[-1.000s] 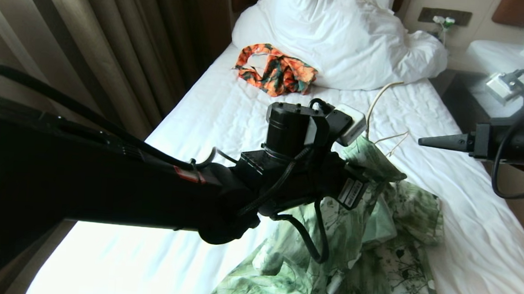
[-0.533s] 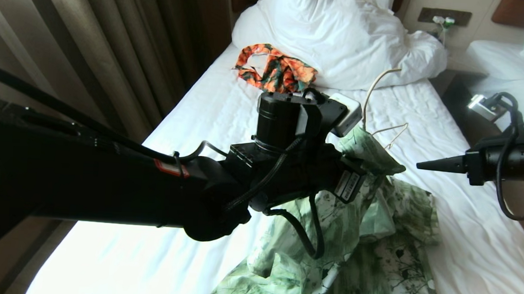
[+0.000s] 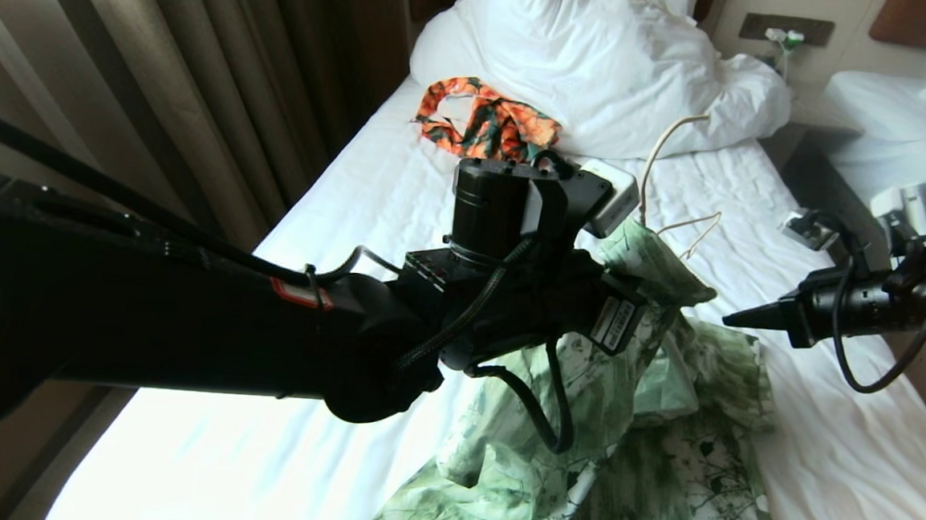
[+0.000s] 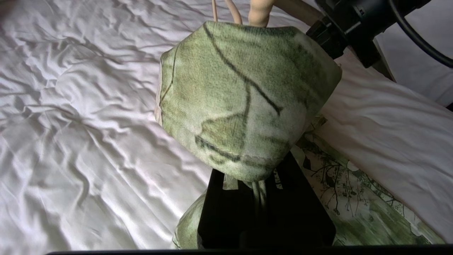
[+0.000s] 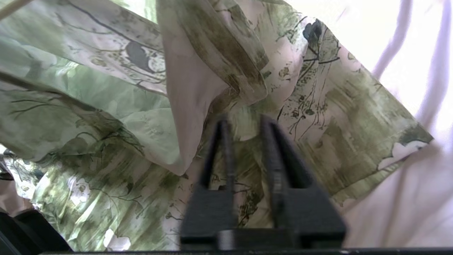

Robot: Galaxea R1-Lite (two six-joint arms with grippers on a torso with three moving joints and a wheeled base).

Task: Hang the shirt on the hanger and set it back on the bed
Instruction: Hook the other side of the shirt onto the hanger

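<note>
Reaching across the near middle of the scene from the left, the left arm holds the shirt (image 3: 650, 360) up above the bed (image 3: 370, 206). The left gripper (image 4: 260, 189) is closed tight on a bunched fold of the green printed fabric; in the left wrist view the cloth balloons over the black fingers (image 4: 226, 209) and hides their tips. The rest of the shirt hangs down from that pinch and spreads onto the white sheet toward the near edge of the bed, right of centre.

Rising just beyond the lifted fabric, the hanger (image 3: 662, 160) shows its cream hook and a bit of its wire frame, which stand out of the top of the raised cloth. How much of the frame sits inside the shirt cannot be told.

On the right, the right gripper (image 3: 737, 317) points leftward at the shirt, near its raised part but apart from it in the head view. Its jaws stand narrowly parted with nothing between them; the right wrist view shows the two black fingers (image 5: 219, 156) with a slim gap, aimed at the draped folds.

Farther up the bed, an orange patterned garment (image 3: 487, 125) lies crumpled beside a white pillow (image 3: 604, 60). Brown curtains (image 3: 161, 73) hang along the left.
</note>
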